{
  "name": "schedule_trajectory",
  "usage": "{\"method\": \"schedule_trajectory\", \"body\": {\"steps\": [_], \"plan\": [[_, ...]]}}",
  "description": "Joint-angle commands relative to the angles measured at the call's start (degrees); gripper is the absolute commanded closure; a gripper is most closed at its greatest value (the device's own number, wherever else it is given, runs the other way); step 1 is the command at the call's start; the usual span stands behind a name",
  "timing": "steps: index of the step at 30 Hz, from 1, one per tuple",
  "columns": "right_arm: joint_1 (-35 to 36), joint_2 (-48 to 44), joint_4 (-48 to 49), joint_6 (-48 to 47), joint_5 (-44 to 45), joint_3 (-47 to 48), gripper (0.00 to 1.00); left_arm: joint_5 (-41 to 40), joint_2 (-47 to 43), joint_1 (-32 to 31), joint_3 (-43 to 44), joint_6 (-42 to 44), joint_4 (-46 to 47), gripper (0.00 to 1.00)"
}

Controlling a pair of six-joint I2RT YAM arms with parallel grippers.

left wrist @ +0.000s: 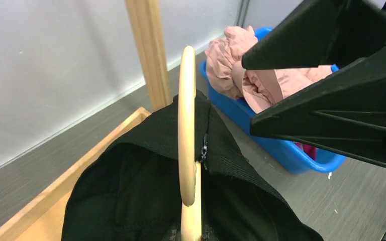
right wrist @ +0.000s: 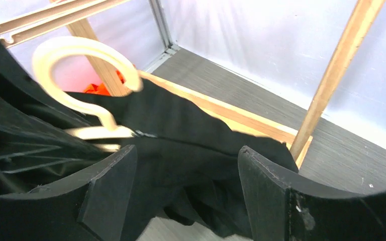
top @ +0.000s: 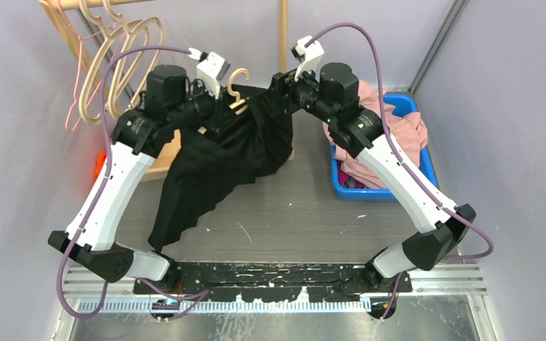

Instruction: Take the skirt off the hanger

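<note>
The black skirt (top: 206,170) was seen draped over the wooden hanger (left wrist: 187,115) at the far side of the table (top: 291,213), its waistband bunched at the hanger's neck and its hem trailed down toward the near left. A zip was visible just beside the hanger in the left wrist view. The left gripper (left wrist: 249,98) was held with its fingers nearly closed. The hanger was seen clamped between them. The right gripper (right wrist: 186,160) was opened wide, with skirt cloth lying in the gap past its fingers; whether the cloth was touched could not be told. A blue bin (top: 380,190) heaped with pink garments (top: 398,135) was placed to the right, and spare hangers (top: 114,64) were hung at the far left.
</note>
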Motion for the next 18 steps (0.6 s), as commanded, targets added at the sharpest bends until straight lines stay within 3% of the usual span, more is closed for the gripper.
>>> {"method": "schedule_trajectory", "body": {"steps": [1,9,18], "plan": [[2.81,-3.13,-0.98,-0.6,1.29,0.22,0.22,-4.1,-0.42,-2.97,0.63,1.16,2.48,1.0],[7.09,-3.84,-4.79,-1.0,2.28,-0.27,0.25,-6.64,-0.94,-4.74,2.53,1.44,2.49,1.0],[7.34,-5.13,-3.2,-0.05,5.04,-4.83,0.26,-6.61,-0.44,-4.78,6.32,2.04,0.16,1.0]]}}
